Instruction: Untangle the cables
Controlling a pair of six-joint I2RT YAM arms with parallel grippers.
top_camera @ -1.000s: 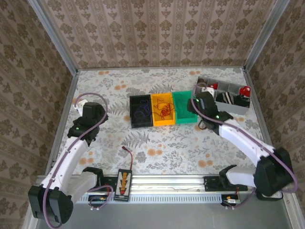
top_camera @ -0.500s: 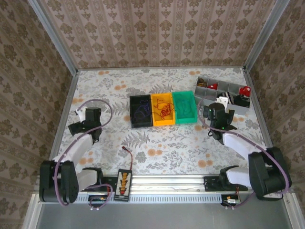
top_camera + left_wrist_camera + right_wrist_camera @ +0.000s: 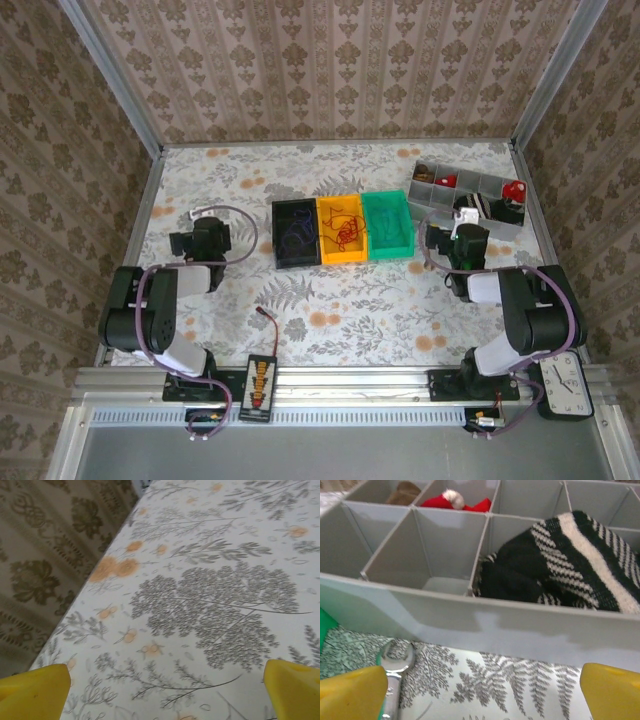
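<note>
Red cables (image 3: 345, 232) lie in a loose tangle inside a yellow bin (image 3: 341, 256) near the middle of the desk (image 3: 350, 310), seen from above. Blue cables (image 3: 297, 236) lie looped in a black bin (image 3: 280, 240) that touches the yellow one at its 9 o'clock side. A green bin (image 3: 388, 228) touches the yellow one at 3 o'clock, so the three stand in a row. Neither bunch of cables is held by anything. Well apart from the bins at 9 o'clock sits the left claw (image 3: 165, 692), low over the flowered desk. Its yellow fingertips (image 3: 32, 692) are spread wide and have hold of nothing. At 3 o'clock from the bins sits the right claw (image 3: 482, 695), also spread fully wide with nothing between its fingertips (image 3: 350, 692). Just in front of it, at 12 o'clock, stands a grey divided tray (image 3: 485, 617). One compartment holds a black-and-white striped cloth (image 3: 570, 560), and farther compartments hold something red (image 3: 452, 501) and something brown (image 3: 405, 490). A silver wrench (image 3: 395, 667) lies flat on the desk at the foot of the tray wall, beside the right claw's left fingertip. At 6 o'clock from the black bin, a black connector board (image 3: 262, 385) with a red wire (image 3: 270, 325) lies on the near rail.
</note>
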